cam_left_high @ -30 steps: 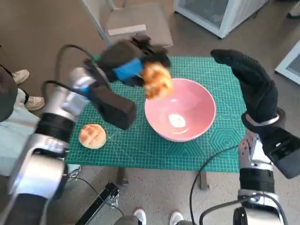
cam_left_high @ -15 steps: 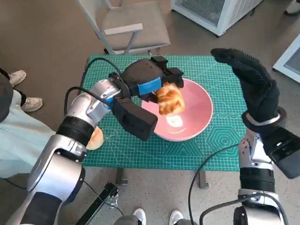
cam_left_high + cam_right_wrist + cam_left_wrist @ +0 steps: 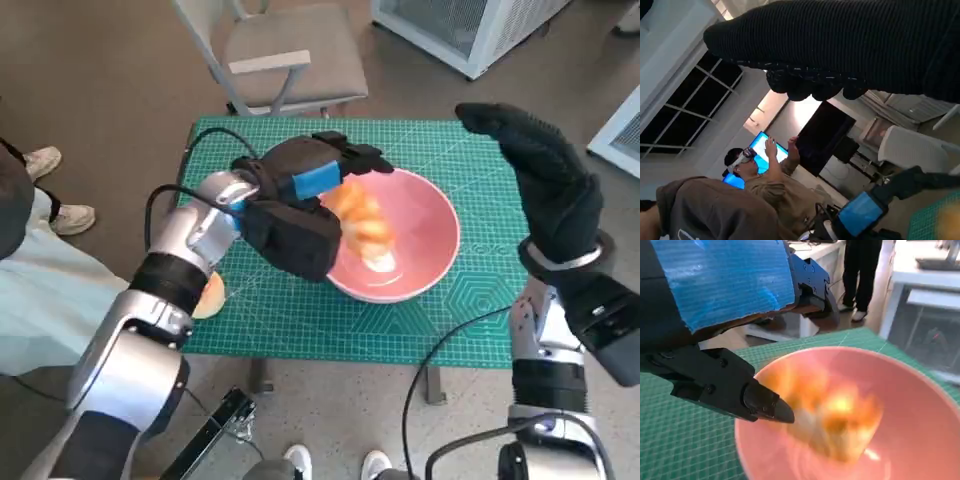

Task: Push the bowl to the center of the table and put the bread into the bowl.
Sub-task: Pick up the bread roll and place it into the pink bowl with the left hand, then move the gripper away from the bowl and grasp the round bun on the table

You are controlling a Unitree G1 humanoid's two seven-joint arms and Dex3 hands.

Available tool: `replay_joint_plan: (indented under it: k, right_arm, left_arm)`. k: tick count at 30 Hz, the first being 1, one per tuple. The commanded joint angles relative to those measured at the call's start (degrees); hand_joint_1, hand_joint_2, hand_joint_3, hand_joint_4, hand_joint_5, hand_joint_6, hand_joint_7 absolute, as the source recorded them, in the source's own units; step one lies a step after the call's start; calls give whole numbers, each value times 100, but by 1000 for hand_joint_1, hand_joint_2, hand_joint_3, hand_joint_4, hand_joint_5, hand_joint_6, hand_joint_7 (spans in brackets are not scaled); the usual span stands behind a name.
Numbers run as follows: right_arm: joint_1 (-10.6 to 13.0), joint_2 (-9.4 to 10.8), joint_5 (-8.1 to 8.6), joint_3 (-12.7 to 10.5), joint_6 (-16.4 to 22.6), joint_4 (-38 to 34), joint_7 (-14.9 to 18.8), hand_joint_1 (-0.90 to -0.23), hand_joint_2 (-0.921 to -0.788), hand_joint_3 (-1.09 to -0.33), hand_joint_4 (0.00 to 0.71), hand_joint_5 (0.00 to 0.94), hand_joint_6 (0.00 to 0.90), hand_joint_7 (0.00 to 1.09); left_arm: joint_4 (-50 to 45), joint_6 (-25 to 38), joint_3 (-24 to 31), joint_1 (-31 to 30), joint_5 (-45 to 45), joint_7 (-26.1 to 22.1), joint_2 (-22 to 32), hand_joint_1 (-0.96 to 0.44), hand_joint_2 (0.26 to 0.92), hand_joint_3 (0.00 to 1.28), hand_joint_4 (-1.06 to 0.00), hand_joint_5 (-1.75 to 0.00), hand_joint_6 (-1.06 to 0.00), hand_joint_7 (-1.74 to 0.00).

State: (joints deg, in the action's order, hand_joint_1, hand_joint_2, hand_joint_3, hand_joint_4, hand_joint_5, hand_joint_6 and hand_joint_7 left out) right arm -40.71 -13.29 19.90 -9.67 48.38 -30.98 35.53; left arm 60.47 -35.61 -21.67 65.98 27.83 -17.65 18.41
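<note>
Bread in play: the bread [image 3: 366,225] shows as a motion-blurred smear inside the pink bowl [image 3: 425,262], just beneath the left robot hand [image 3: 315,172].
Left robot hand: poised over the bowl's near-left rim, fingers spread, nothing visibly gripped; the bread looks released.
Right robot hand [image 3: 545,185]: raised off to the bowl's right, fingers extended, holding nothing.
Bowl: roughly mid-tabletop [image 3: 470,330].
Second bun [image 3: 210,295]: on the tabletop, left of the bowl, under the left forearm; the left hand is nearer.

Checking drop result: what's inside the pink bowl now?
One bread piece, motion-blurred, inside the pink bowl below the left hand. The hand covers the bowl's near-left rim; contact with the bread is unclear.
</note>
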Motion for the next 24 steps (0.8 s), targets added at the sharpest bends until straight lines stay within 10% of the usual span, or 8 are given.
replay_joint_plan:
  k: [1,24]
  right_arm:
    - [167,19,-77,16,-17,16,-68,-660,-921,-710,278,0,-1,628]
    - [66,59,27,69,-8,-150,33,-654,-921,-708,274,0,-1,627]
  left_arm:
    - [-383,-362,314,-164,-487,-354,290,-246,853,12,-332,-53,-361,-299]
    - [-4136,957,1926,-2433,-2314,-2251,2499,-174,846,1,-488,-14,-480,-257]
